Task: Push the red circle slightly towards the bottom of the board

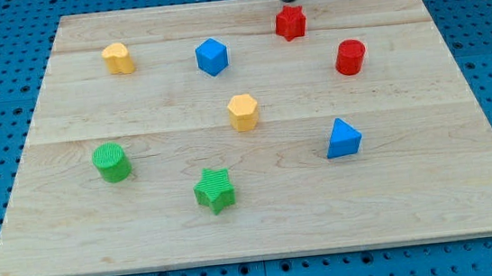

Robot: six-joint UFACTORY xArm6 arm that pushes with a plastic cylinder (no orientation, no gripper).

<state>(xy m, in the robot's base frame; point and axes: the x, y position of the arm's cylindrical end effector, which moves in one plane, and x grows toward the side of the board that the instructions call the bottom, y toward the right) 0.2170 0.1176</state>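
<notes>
Tip above red star

Grn star, blue cube

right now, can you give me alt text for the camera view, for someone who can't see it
My tip sits at the view's top, just above the red star, with the red circle lower to the right. Also spread across the wooden board: yellow heart-like block, blue cube, yellow hexagon, blue triangle, green circle, green star.
</notes>
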